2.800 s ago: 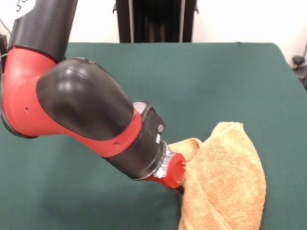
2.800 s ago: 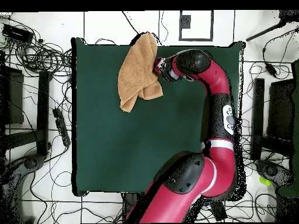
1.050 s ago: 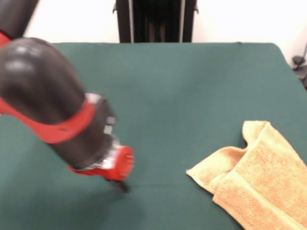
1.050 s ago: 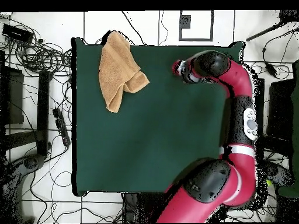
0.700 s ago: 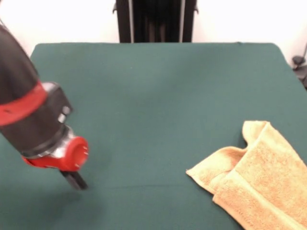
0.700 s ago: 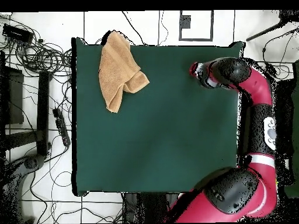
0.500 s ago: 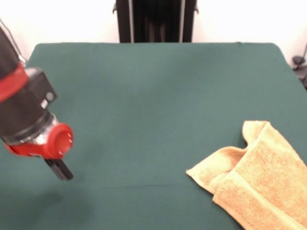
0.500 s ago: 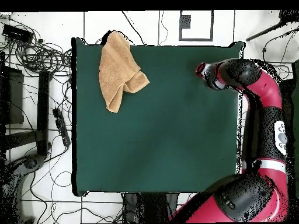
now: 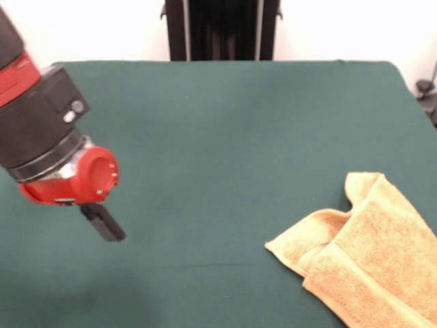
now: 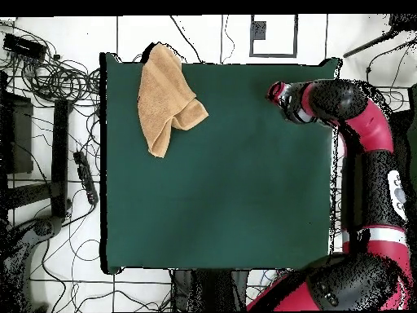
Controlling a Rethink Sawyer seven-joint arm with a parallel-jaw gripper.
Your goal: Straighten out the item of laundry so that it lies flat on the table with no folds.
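towel [image 9: 365,256]: cut off by the front view's lower and right edges; underside of folded layers hidden
claw [image 9: 104,222]: seen as one dark stub; finger gap not discernible
worktop [image 9: 225,137]: near edge cut off in front view

No lettering, brand mark, number or sign can be read anywhere in either view, whether on the robot's red and black arm, on the cloth surfaces, or on the equipment around the table.
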